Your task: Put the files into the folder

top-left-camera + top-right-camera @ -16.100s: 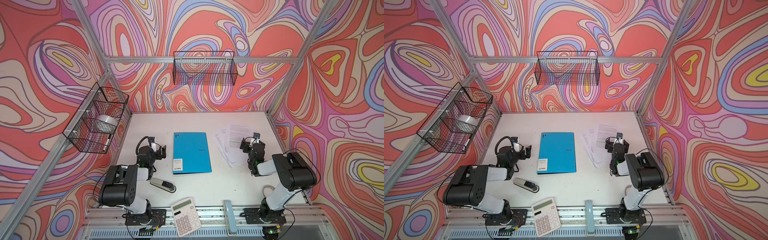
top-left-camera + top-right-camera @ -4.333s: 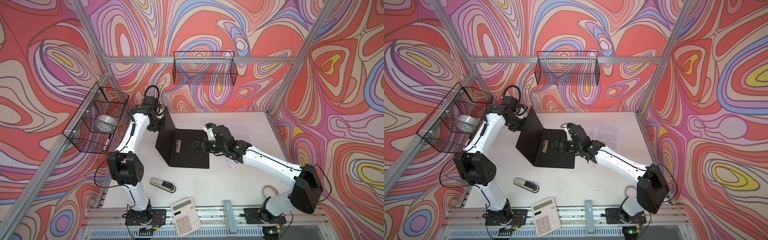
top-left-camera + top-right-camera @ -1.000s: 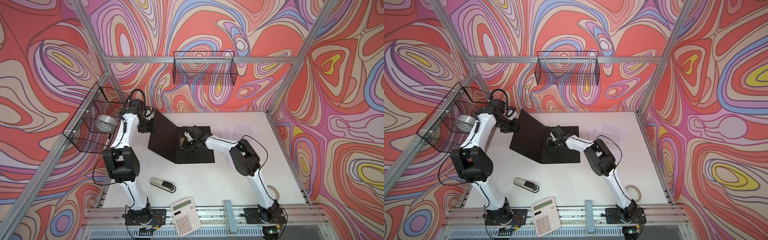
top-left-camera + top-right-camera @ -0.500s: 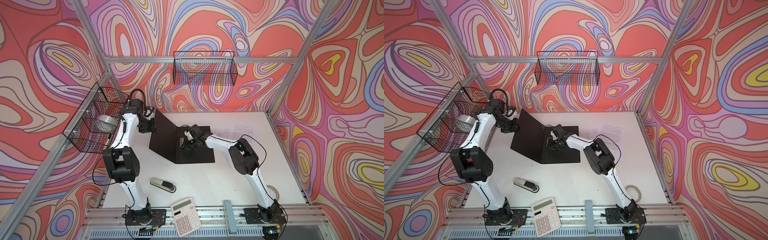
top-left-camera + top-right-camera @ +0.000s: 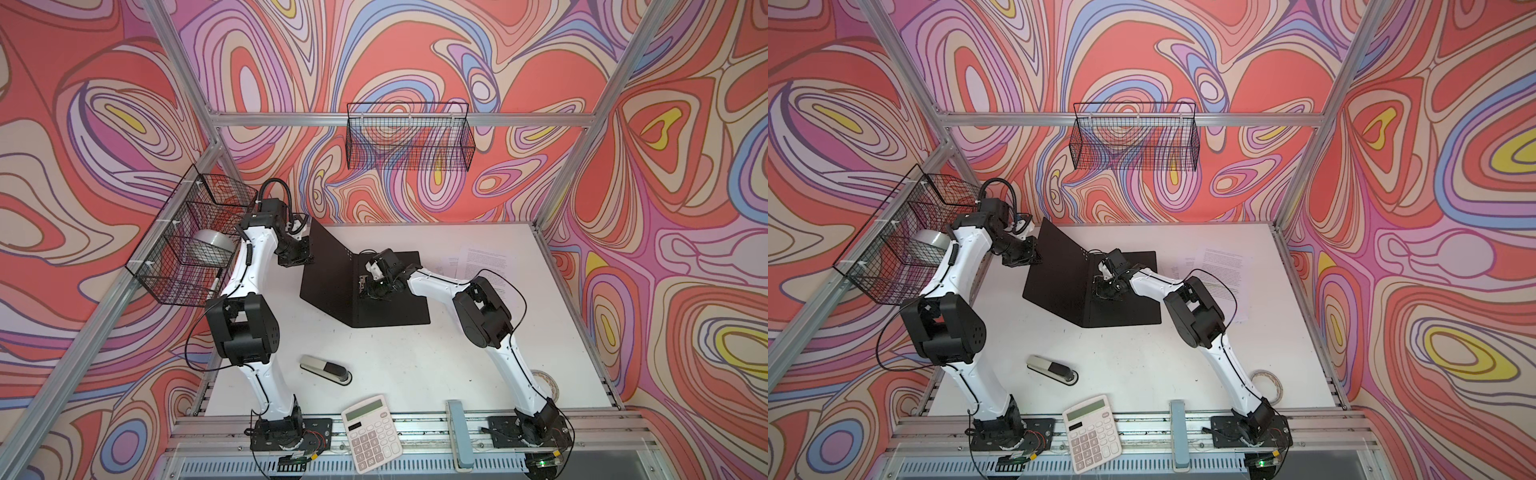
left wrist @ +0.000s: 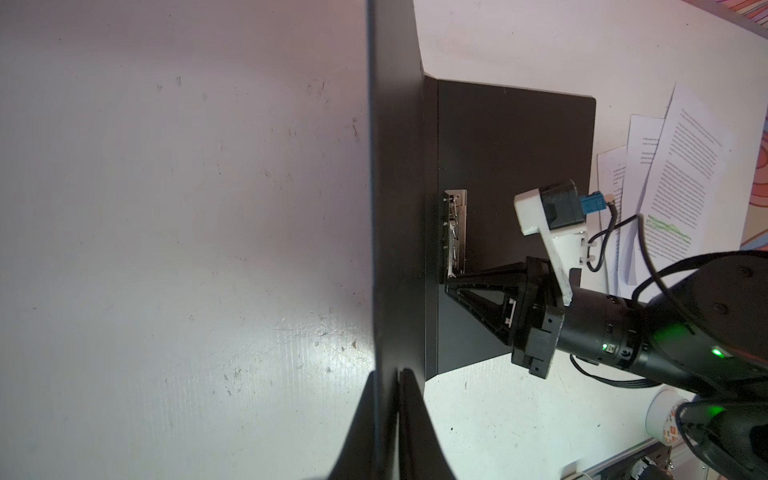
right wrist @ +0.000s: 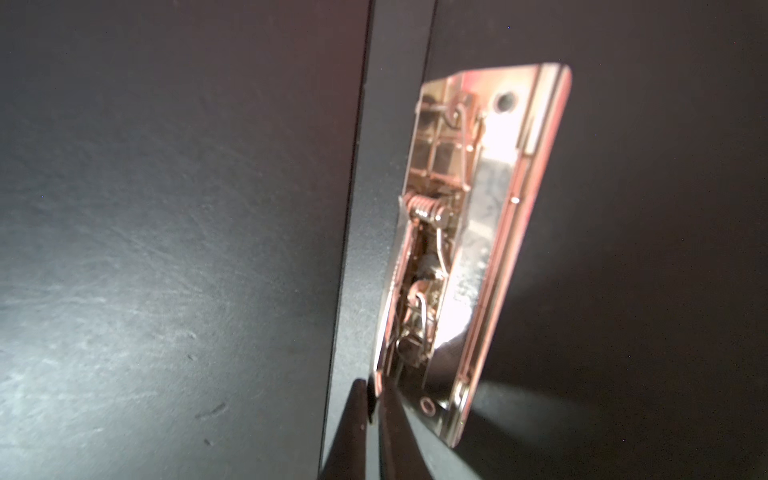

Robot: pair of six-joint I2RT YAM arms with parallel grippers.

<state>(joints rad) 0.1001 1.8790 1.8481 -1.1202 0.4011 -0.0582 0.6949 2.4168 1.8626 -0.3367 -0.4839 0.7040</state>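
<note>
Top views both show the folder [image 5: 399, 309] open, black inside up, on the table [image 5: 395, 365] at mid-frame. The left claw [image 5: 308, 252] pinches its raised cover's upper-left edge, and the right claw [image 5: 366, 291] pinches the metal spine clip [image 7: 457, 249]. The files [image 5: 486, 262] lie just right.

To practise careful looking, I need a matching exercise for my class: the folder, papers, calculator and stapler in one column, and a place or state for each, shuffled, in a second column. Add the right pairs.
Things:
1 folder
2 papers
3 calculator
4 stapler

Places or states:
a lying over the front metal rail
b open, one cover raised
c on the table, between folder and calculator
d spread loosely near the table's right edge in both top views

Pairs: 1-b, 2-d, 3-a, 4-c
</note>
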